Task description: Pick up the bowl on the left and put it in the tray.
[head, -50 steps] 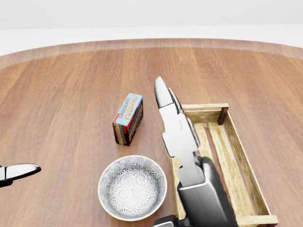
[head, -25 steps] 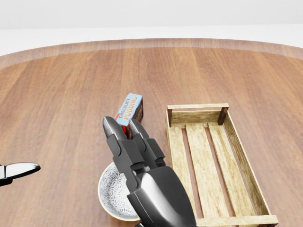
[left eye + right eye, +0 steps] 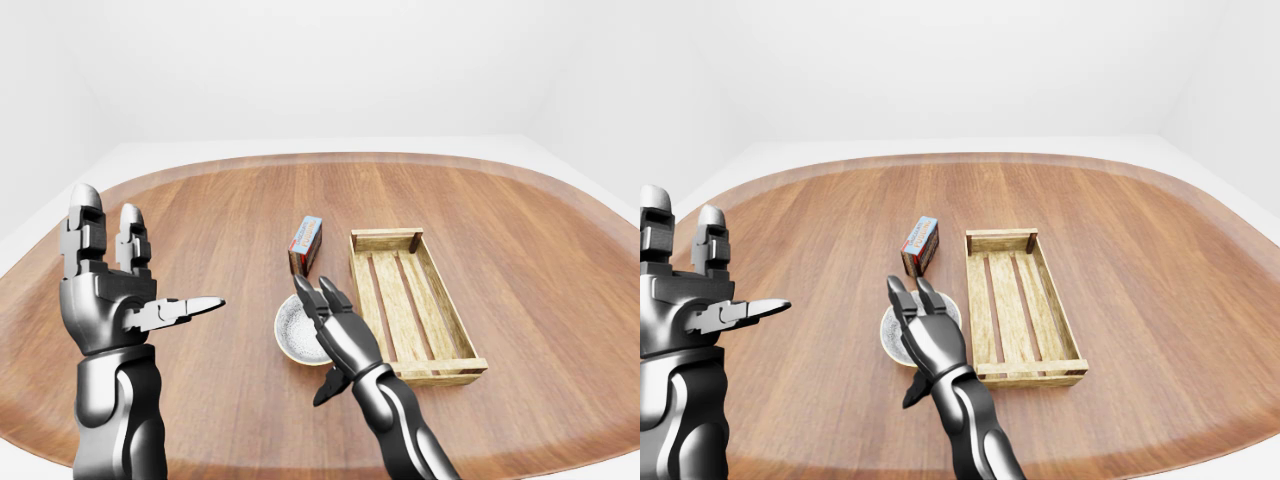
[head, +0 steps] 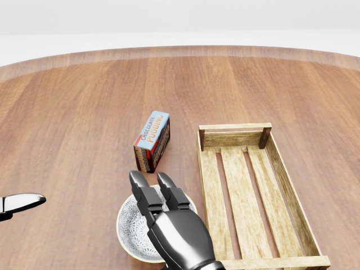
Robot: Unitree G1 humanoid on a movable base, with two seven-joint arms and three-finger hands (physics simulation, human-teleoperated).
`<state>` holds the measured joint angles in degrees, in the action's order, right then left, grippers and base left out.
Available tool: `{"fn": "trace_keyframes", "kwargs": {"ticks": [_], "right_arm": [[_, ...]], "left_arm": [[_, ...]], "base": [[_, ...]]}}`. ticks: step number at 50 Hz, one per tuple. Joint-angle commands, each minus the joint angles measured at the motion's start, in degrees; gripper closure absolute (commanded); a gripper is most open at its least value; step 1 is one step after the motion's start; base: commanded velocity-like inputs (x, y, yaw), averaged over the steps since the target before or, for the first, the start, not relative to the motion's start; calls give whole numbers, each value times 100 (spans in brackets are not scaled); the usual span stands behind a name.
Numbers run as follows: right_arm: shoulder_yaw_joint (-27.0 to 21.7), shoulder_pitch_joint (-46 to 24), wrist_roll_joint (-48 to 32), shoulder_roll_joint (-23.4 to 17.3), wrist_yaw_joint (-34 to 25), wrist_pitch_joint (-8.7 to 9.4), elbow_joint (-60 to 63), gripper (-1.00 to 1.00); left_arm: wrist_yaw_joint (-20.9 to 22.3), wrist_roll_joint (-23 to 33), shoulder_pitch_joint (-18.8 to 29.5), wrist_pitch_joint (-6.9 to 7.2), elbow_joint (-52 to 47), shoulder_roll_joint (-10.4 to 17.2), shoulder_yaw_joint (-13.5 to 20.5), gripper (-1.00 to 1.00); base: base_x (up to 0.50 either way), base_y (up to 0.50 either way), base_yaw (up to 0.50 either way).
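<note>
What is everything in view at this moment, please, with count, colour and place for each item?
table: one, brown wood, rounded edge, under everything.
bowl: one, grey pattern with pale rim, bottom of the head view, left of the tray, partly hidden by the right hand.
box: one, blue top, brown sides, marked chocolate pudding, above the bowl in the head view.
tray: one, pale slatted wood, nothing in it, right of the bowl.
left hand: one, dark metal, open, raised at the left-eye view's left, apart from everything.
right hand: one, dark metal, open, fingers stretched over the bowl.
</note>
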<state>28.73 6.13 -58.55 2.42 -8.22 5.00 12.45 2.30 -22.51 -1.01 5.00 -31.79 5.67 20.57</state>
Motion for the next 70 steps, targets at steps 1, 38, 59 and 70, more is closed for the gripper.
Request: {"fn": "trace_keyframes", "kwargs": {"ticks": [1, 38, 59, 70], "right_arm": [[-46, 11, -69, 81, -35, 0, -260, -100], [-316, -92, 272, 41, -195, 0, -1031, -100], [-545, -336, 161, 77, -606, 0, -1396, -100], [-679, -462, 109, 88, -777, 0, -1522, -100]], "left_arm": [[-8, -2, -1, 0, -2, 1, -4, -100], [-50, -43, 34, 0, 67, 21, 9, -100], [-58, -63, 38, 0, 61, 29, 19, -100], [-41, -36, 18, 0, 59, 12, 0, -100]], "base": [[0, 0, 0], [0, 0, 0], [0, 0, 0], [0, 0, 0]]}}
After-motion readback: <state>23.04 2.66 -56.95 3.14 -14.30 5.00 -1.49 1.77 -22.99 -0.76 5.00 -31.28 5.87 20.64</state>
